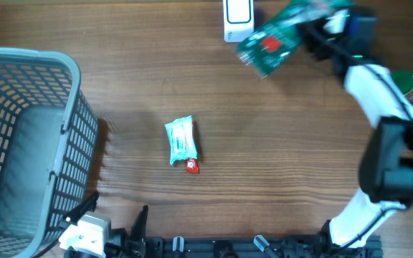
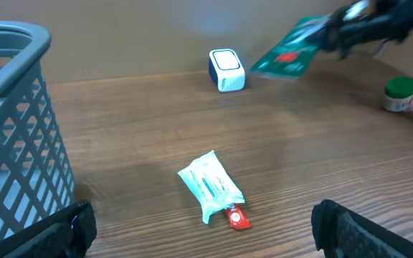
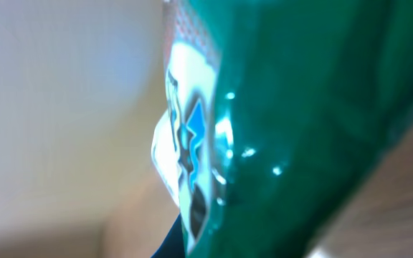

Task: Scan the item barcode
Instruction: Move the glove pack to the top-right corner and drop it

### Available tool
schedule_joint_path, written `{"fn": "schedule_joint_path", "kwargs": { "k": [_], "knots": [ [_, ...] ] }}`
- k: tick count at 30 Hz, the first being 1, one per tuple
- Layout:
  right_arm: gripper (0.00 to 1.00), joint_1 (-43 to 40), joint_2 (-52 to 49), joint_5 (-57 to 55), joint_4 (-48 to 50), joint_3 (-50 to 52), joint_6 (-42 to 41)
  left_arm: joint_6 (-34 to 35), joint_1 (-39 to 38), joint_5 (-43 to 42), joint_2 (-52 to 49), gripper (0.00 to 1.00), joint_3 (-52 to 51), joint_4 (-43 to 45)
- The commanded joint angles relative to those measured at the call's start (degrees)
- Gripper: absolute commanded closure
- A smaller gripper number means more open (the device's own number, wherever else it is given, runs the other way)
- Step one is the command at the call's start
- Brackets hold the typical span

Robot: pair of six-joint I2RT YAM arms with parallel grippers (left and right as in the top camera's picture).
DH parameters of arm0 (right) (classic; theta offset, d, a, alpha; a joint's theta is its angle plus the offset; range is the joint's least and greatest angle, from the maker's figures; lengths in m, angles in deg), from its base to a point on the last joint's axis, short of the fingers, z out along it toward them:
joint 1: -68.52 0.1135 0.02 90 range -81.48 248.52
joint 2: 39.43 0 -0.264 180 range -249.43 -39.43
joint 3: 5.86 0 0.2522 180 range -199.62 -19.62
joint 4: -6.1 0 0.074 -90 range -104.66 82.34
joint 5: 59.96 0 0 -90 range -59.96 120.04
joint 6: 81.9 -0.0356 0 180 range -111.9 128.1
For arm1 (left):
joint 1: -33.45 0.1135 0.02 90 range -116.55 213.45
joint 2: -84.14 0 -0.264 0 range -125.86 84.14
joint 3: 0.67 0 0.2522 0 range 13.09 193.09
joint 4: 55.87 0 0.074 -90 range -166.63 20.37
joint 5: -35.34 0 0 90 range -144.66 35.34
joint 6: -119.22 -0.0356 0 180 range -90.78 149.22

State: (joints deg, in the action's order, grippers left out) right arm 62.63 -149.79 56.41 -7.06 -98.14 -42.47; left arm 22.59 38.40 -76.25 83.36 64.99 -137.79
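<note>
Wood table (image 1: 278,143): right gripper (image 1: 312,30) pinches the green packet (image 1: 267,43) by the far scanner (image 1: 236,21). I'd quickly carry it right, away from the scanner, and let go. Left gripper (image 2: 206,233) spread.

Left gripper (image 1: 115,218): sits raised at the near-left side, level and facing the far side, jaws spread fully wide, grips nothing. Right arm (image 1: 375,93): rises from the near-right corner, bends at a dark elbow block, reaches away toward the far side. Right gripper (image 1: 314,32): raised, points left, jaws clamped on a green packet (image 1: 271,39).
</note>
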Motion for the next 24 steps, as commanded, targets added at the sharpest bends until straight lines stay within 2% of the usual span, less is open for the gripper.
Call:
{"fn": "schedule_joint_path", "kwargs": {
  "k": [1,6,11,12,13,14,15,17,18,19,24],
  "knots": [
    [0.96,-6.21,-0.13,-20.39,-0.68,-0.76,1.6,-0.66,-0.24,-0.9,0.42,0.0,-0.15,0.13],
    [0.95,-12.9,-3.58,-33.0,4.98,-0.76,0.59,-0.66,-0.24,-0.9,0.39,0.0,-0.15,0.13],
    [0.95,-18.49,-4.55,-33.68,5.09,-0.76,0.7,-0.66,-0.24,-0.9,0.39,0.0,-0.15,0.13],
    [0.93,-19.52,-4.61,-33.68,5.01,-0.76,0.72,-0.66,-0.24,-0.9,0.39,0.0,-0.15,0.13],
    [0.88,-20.17,-4.61,-33.66,4.96,-0.76,0.92,-0.66,-0.24,-0.9,0.39,0.0,-0.15,0.13],
    [0.73,-20.76,-4.61,-33.66,4.98,-0.76,0.96,-0.66,-0.24,-0.9,0.42,0.0,-0.15,0.13],
    [0.47,-21.38,-4.59,-33.31,4.96,-0.76,1.11,-0.66,-0.24,-0.9,0.39,0.0,-0.15,0.13],
    [0.17,-22.34,-4.24,-29.66,4.81,-0.94,3.08,-0.66,-0.24,-0.9,0.42,0.0,-0.15,0.13],
    [0.05,-22.77,-3.76,-26.47,4.68,-1.2,4.66,-0.66,-0.24,-0.9,0.39,0.0,-0.15,0.13],
    [0.02,-22.99,-3.02,-24.17,4.66,-1.29,5.64,-0.66,-0.24,-0.9,0.39,0.0,-0.15,0.13],
    [0.01,-22.43,5.29,-14.1,1.86,-1.31,5.7,-0.66,-0.24,-0.9,0.39,0.0,-0.15,0.13]
  ]
}}
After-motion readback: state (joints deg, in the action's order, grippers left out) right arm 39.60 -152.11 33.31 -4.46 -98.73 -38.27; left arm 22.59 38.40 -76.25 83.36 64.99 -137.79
